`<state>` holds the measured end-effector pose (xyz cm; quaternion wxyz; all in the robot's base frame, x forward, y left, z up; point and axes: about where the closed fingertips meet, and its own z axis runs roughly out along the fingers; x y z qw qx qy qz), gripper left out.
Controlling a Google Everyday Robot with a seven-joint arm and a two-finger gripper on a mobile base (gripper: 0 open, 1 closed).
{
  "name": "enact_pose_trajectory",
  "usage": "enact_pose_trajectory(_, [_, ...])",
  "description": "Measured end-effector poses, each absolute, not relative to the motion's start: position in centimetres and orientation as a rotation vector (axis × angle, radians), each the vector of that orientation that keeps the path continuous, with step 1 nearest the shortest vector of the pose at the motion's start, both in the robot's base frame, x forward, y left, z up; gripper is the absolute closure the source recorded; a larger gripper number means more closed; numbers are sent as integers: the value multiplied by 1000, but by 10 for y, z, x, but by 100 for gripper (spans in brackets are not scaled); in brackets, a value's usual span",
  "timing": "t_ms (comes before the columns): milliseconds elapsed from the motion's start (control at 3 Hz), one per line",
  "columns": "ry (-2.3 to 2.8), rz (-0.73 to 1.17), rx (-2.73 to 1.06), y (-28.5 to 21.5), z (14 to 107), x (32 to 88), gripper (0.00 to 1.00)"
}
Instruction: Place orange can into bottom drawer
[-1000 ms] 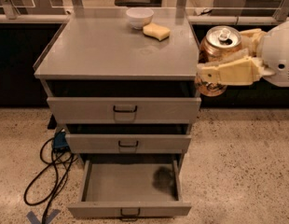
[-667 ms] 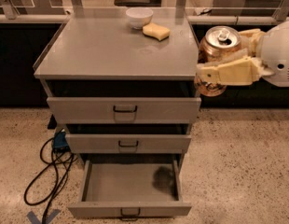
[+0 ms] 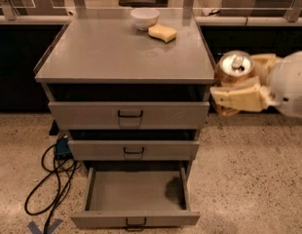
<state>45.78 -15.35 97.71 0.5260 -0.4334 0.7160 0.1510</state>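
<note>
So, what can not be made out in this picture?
- Orange can, its side: camera view, mostly hidden by the tool gripping it right of the cabinet.
- Insides of top drawer and middle drawer: in shadow.
- Arm: cut off by right edge.

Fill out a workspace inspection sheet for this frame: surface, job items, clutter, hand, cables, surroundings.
Surface: grey cabinet top, carrying two items near its back edge.
Job's things: orange can upright, in the air right of the cabinet higher than the cabinet top; bottom drawer pulled out, nothing seen inside except a dark patch at the right.
Clutter: white bowl and yellow sponge side by side.
Hand: hand right of the cabinet, closed around the can.
Cables: black cables looped on the floor left of the cabinet, by a blue object.
Surroundings: speckled floor.
</note>
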Motion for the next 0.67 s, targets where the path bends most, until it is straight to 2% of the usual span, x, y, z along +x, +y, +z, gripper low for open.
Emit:
enact_pose_trajectory(333, [1854, 266, -1011, -176, 879, 460, 100])
enact_pose_trajectory(667, [2068, 267, -1015, -194, 754, 446, 100])
